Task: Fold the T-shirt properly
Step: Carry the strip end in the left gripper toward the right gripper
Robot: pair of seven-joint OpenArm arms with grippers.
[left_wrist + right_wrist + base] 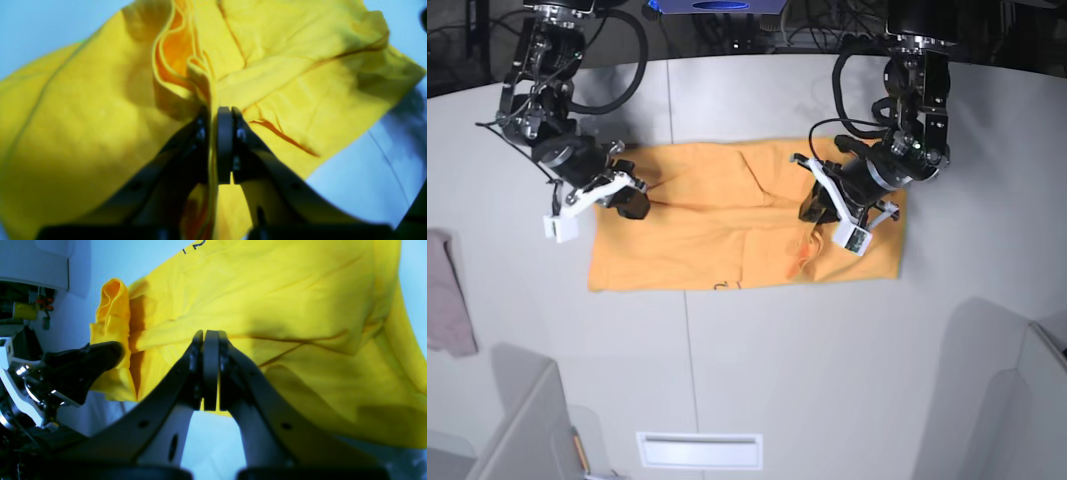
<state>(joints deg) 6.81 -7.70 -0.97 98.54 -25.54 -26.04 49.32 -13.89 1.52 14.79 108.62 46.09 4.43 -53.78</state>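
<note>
Lying across the middle of the grey table (757, 380), the orange-yellow T-shirt (717, 235) was spread as a wide, partly folded band, its long axis running from nine o'clock to three o'clock in the base view. The left gripper (213, 115) sat over the three o'clock part of the shirt, its jaws pressed together on a bunched, upright ridge of fabric that rose between them in the left wrist view. The right gripper (210, 336) was at the shirt's ten o'clock corner, its jaws fully together; in the right wrist view the pads met face to face with yellow cloth lying beyond them, and whether any fabric was pinched there could not be told. Thin black line markings (193, 245) showed near the shirt's edge at twelve o'clock in that view. A small pinkish-mauve cloth (447, 295) lay well apart at the table's nine o'clock edge.
</note>
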